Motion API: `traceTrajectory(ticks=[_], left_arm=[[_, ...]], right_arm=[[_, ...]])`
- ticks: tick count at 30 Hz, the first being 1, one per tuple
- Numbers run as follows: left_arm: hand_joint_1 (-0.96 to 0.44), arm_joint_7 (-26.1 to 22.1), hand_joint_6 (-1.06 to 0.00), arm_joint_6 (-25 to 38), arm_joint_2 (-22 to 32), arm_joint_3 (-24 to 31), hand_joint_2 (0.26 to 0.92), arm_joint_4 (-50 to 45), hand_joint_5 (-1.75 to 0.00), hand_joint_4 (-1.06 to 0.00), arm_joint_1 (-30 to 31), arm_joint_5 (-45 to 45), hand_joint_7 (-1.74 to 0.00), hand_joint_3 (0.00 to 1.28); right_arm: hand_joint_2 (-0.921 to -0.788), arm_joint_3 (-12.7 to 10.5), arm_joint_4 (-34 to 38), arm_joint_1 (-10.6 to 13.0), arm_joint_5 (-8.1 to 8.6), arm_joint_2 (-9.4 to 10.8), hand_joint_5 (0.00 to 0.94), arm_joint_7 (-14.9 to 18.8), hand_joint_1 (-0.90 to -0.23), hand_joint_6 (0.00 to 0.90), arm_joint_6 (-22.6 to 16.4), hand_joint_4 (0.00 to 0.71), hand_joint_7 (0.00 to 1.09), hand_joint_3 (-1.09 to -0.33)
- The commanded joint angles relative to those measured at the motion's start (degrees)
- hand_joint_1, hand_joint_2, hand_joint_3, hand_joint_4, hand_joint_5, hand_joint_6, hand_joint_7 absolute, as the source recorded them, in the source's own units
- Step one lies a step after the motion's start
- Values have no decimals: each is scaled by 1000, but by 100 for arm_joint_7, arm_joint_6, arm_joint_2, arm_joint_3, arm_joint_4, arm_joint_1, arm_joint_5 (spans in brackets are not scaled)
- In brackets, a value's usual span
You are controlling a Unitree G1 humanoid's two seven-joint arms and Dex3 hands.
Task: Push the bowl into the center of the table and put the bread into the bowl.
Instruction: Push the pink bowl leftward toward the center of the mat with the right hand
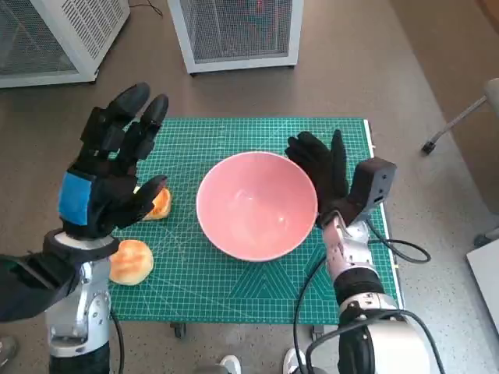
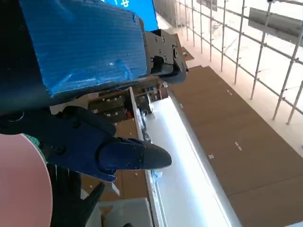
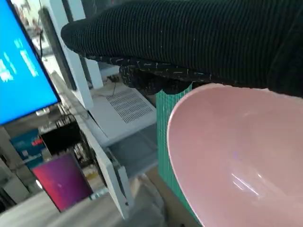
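The bowl [image 1: 256,205] sits near the worktop [image 1: 300,261] centre, right hand [image 1: 321,167] flat against its rim. Left hand [image 1: 109,175] hovers, fingers spread, empty. Next: grasp a bread roll [image 1: 129,261].

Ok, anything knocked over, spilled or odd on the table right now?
Nothing stands out. The pink bowl sits upright and empty on the green mat; two pieces of bread lie left of it, neither in it yet.

Pink bowl [image 1: 256,205] mid-mat, right hand [image 1: 321,167] at its rim, left hand [image 1: 113,165] spread above two bread rolls [image 1: 130,261].
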Motion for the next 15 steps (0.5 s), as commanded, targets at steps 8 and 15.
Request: traceTrajectory(ticks=[8,15], left_arm=[[-577,144,-4,167,39,143,921,-229,-2,-272,95,-65,-698,283],[-569,157,1,255,27,176,921,-306,-1,-270,97,-153,-707,255]], right_arm=[[-921,-255,-20,-202,186,-160,2,285,-500,518,-155,316,23,-536],[-921,-436,-228,-298,411,-261,0,805,-513,512,-766,306,18,-525]])
